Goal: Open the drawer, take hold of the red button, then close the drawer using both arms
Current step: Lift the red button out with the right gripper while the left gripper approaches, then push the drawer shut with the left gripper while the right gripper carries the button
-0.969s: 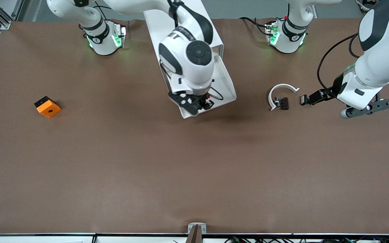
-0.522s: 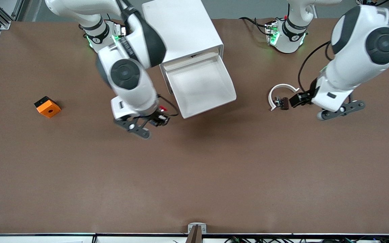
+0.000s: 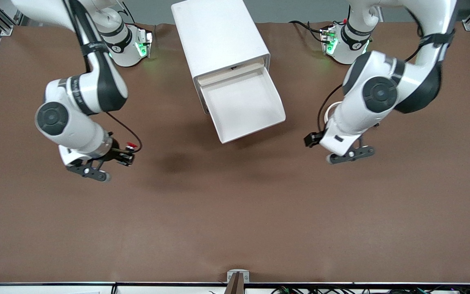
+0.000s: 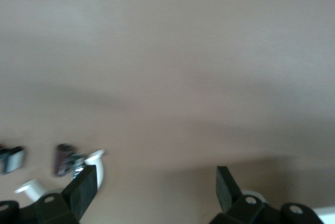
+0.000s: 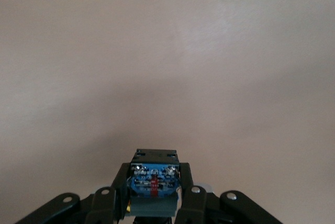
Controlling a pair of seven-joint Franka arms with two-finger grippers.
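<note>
Over bare table, right fingers [image 3: 125,157] clamp the button [image 3: 129,145]; left fingers [image 4: 84,190] apart; drawer [image 3: 241,106] open.

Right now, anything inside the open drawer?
Nothing shows in the drawer: its visible tray is bare white. The part under the cabinet top is hidden. The button is out, held in the right pincer over the table.

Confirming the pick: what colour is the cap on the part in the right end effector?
Red; the button cap shows best in the front view, held in the right end effector.
</note>
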